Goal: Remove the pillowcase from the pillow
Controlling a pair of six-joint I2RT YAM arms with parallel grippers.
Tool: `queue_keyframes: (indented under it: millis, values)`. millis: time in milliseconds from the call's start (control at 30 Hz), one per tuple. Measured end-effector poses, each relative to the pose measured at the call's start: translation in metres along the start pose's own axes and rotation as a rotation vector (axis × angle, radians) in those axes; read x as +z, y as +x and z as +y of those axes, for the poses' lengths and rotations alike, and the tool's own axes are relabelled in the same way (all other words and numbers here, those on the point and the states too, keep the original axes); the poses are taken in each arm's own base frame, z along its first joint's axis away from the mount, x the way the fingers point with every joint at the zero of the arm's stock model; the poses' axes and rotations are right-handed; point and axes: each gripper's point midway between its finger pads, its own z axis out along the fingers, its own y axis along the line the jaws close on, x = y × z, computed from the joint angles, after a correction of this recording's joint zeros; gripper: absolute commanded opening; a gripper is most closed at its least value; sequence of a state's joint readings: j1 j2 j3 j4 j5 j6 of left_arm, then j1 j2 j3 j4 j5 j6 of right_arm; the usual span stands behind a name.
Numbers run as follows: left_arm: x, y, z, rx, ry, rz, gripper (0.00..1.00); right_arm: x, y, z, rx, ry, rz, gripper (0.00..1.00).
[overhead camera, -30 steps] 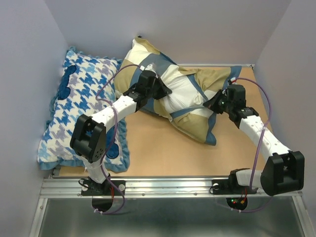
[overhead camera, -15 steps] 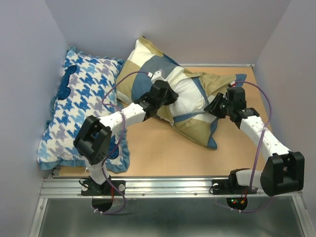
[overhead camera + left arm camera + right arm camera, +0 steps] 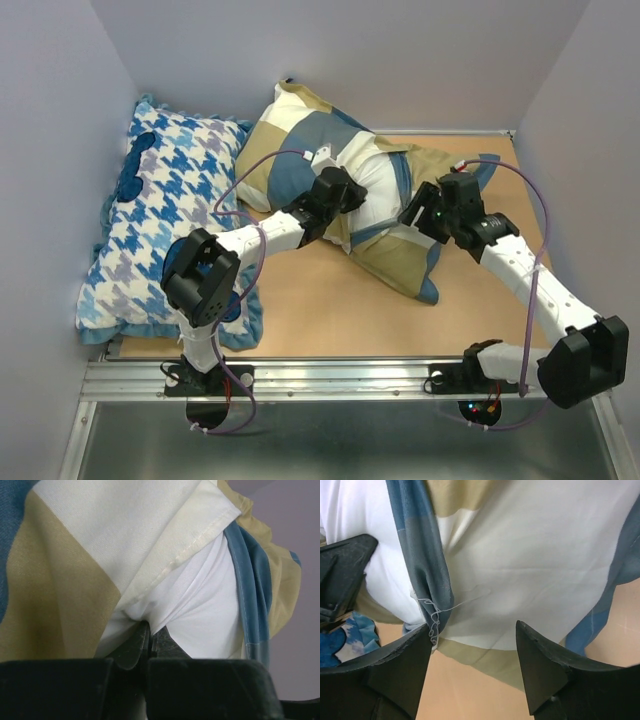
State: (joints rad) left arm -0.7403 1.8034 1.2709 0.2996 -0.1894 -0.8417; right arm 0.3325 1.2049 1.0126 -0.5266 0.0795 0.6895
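Since a second ago: left hand (image 3: 343, 190) has slid away from the houndstooth cushion (image 3: 165, 220); right hand (image 3: 415, 213) has barely shifted. Both now meet at the bundle's middle. Pillowcase (image 3: 305, 128) lies on the bench (image 3: 320, 300) just beside the cushion, with white pillow (image 3: 380, 180) showing at its opening. Left hand is pinched closed on a fold of pillow fabric under the case's cream hem. Right hand is spread wide, gripping nothing; blue edging (image 3: 420, 545) hangs by its cushion-side finger.

Tan-blue-cream pillowcase (image 3: 398, 256) (plain white pillow (image 3: 205, 605))
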Motion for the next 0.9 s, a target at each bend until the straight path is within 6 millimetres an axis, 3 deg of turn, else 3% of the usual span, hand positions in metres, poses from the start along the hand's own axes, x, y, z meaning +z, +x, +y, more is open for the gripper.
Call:
queue_keyframes:
  millis: [133,367,533,600,733,767,800,900]
  values:
    - [0.005,0.006,-0.003,0.001,0.010,-0.010,0.00,0.003,0.006,0.012,0.012,0.013,0.010,0.78]
    - [0.007,0.007,-0.007,0.002,0.025,-0.023,0.00,0.011,0.037,0.039,0.004,0.037,0.041,0.84]
    - [0.008,0.007,-0.007,0.003,0.032,-0.026,0.00,0.023,0.040,0.050,0.034,0.075,0.030,0.84]
    - [0.008,0.008,-0.006,0.003,0.036,-0.026,0.00,0.028,0.041,0.049,0.047,0.093,0.026,0.76]
    - [0.008,0.008,-0.006,0.010,0.040,-0.024,0.00,0.038,0.049,0.043,0.051,0.141,0.029,0.25]
    - [0.008,0.008,-0.006,0.015,0.040,-0.024,0.00,0.039,0.049,0.042,0.057,0.145,0.028,0.06]
    - [0.008,0.009,-0.005,0.019,0.038,-0.023,0.00,0.039,0.051,0.040,0.063,0.151,0.027,0.01]
    - [0.007,0.011,-0.004,0.030,0.039,-0.008,0.00,0.033,0.052,0.033,0.085,0.140,0.008,0.01]
